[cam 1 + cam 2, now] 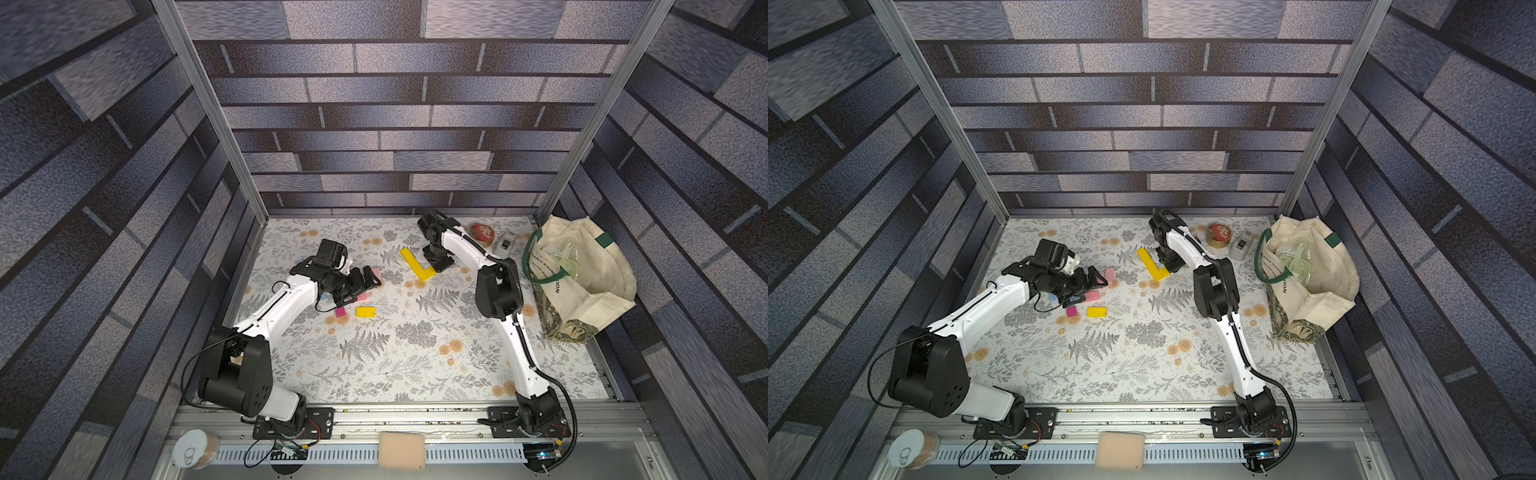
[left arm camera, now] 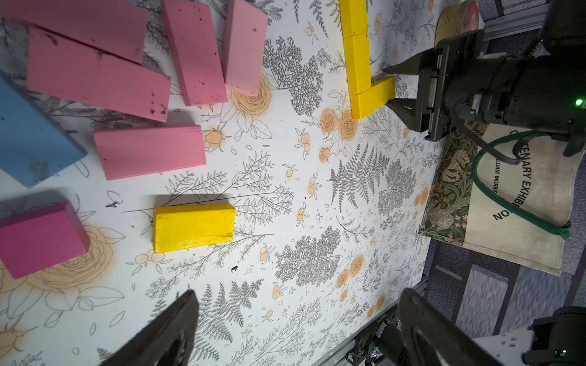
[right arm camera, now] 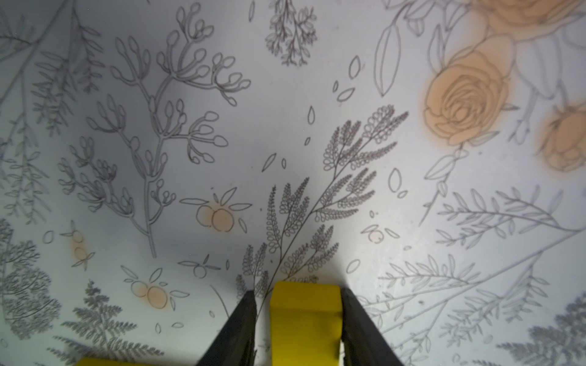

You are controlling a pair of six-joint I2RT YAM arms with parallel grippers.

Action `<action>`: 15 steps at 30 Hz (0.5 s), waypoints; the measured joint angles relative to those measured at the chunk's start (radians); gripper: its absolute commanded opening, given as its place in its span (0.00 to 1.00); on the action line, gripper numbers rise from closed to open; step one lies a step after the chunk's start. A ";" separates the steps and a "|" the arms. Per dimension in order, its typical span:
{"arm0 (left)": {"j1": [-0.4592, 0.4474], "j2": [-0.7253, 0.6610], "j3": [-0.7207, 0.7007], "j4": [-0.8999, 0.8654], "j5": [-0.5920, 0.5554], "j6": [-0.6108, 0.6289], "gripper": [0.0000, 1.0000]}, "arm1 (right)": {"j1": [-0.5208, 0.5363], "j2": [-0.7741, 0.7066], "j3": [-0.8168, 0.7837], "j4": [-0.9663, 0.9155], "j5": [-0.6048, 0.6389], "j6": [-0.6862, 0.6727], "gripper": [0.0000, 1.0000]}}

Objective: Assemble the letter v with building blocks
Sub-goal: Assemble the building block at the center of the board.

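On the floral-printed table we start at the left, where the left pincer hovers with its jaws spread wide and nothing between them. Beneath and beside it lies a loose cluster: a light blue rectangular brick, several light pink rectangular bricks lying flat at mixed angles, some touching, and a small magenta cube. Just right of the cube we see a short yellow brick lying alone.

Further right and toward the back, yellow bricks set end to end form a long slanted yellow stroke. A stubby yellow brick butts against its near end at an angle, making a hooked corner. The right pincer straddles that stubby brick. One jaw lies against it, but a sliver of table shows beside the other, so we read the jaws as apart, not clamped.

Beyond stand a round red-and-gold tin, a small white-grey box and a cream cloth tote bag.
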State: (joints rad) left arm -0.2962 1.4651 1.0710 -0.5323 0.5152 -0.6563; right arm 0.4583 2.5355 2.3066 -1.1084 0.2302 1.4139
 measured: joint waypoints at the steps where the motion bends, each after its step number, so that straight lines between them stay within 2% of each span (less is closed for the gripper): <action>1: -0.002 0.000 0.000 0.000 0.000 0.000 1.00 | 0.000 0.000 0.000 0.000 0.000 0.000 0.45; 15: -0.004 0.000 0.006 0.000 0.000 0.001 1.00 | 0.000 0.000 0.000 -0.002 0.001 -0.018 0.42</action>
State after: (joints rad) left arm -0.3000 1.4651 1.0767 -0.5327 0.5148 -0.6556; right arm 0.4583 2.5359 2.3066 -1.1099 0.2314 1.3964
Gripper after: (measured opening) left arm 0.996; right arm 0.428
